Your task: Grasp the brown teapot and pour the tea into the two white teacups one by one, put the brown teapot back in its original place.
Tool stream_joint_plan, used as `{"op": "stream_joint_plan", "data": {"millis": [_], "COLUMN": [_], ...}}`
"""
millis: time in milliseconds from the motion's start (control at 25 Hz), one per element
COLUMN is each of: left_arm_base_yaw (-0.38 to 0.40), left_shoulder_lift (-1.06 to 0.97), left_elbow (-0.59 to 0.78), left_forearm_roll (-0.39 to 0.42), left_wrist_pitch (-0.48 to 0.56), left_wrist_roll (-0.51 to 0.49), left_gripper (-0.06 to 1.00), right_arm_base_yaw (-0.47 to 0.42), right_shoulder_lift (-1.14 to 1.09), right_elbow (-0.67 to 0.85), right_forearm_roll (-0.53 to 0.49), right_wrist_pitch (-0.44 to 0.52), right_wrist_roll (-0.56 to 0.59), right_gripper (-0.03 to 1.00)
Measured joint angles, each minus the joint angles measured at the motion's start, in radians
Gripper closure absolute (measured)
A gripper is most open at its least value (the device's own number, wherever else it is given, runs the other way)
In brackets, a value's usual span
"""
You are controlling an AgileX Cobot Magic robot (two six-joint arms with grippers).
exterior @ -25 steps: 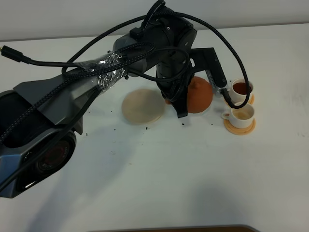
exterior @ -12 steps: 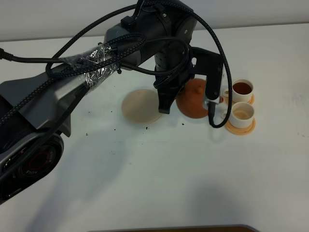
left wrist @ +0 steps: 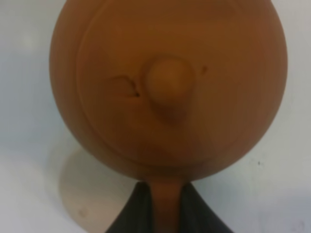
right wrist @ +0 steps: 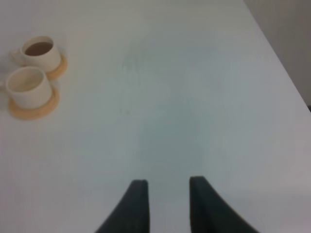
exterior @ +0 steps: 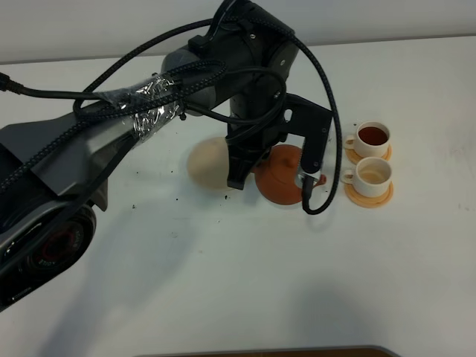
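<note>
The brown teapot (exterior: 284,177) hangs upright, lid up, just right of the pale beige disc (exterior: 207,163) and left of the cups. My left gripper (exterior: 255,165) is shut on its handle; the left wrist view shows the teapot (left wrist: 167,87) from above, the handle between my fingers (left wrist: 138,213), and part of the disc (left wrist: 90,191) below. The two white teacups stand on orange saucers at the right: the far cup (exterior: 372,137) holds dark tea, the near cup (exterior: 373,173) looks pale inside. My right gripper (right wrist: 167,204) is open and empty over bare table, far from the cups (right wrist: 29,83).
The left arm and its black cables (exterior: 223,82) cover the middle back of the table and hide part of the disc. Small dark specks (exterior: 175,199) lie on the white table near the disc. The table's right edge (right wrist: 279,53) shows in the right wrist view.
The teapot has swung from tilted beside the cups back to upright. My left gripper has carried it left and nearer the front, away from the cups and toward the disc.
</note>
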Motion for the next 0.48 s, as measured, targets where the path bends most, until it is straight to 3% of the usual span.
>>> {"op": "stream_joint_plan", "data": {"millis": [200,480], "left_arm_base_yaw": [0.027,0.024], "left_shoulder_lift": [0.0,0.001], "left_elbow": [0.025,0.025], "left_forearm_roll": [0.024,0.025], "left_wrist_pitch": [-0.172,-0.35], "left_wrist_roll": [0.037,0.191], "left_gripper": [0.8,0.8], "right_arm_base_yaw": [0.0,0.0], "right_shoulder_lift": [0.0,0.0], "right_elbow": [0.0,0.0], "right_forearm_roll": [0.0,0.0], "right_wrist_pitch": [0.0,0.0], "right_wrist_roll": [0.0,0.0], "right_gripper": [0.73,0.73]}}
